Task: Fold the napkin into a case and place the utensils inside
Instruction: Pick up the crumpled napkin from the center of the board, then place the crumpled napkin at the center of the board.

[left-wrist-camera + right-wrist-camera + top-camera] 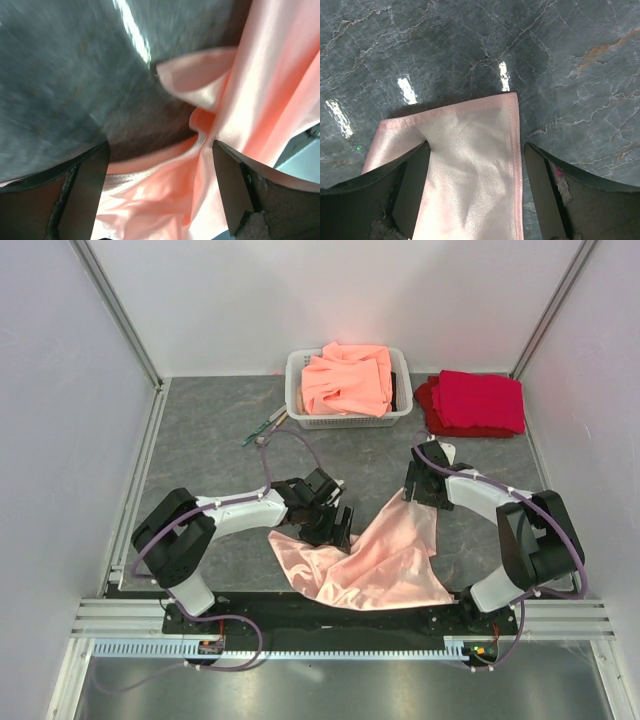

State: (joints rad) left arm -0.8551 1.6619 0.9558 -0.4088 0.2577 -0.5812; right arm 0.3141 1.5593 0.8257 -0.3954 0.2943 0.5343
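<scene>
The bench (220, 440) is a dark grey slab with pale marble veins and a glossy face. At 6 o'clock, near its front edge, the pale-pink napkin (385, 560) lies rumpled, with one hemmed corner stretched flat toward the middle. At 12 o'clock a white slatted basket (300, 410) stands against the back wall, heaped with orange-salmon cloths (348, 380). Just beside it at 1 o'clock lies a stack of folded red cloths (478, 402). At 11 o'clock, by the basket's near left corner, lie the slim utensils (264, 428), too small to tell apart.
</scene>
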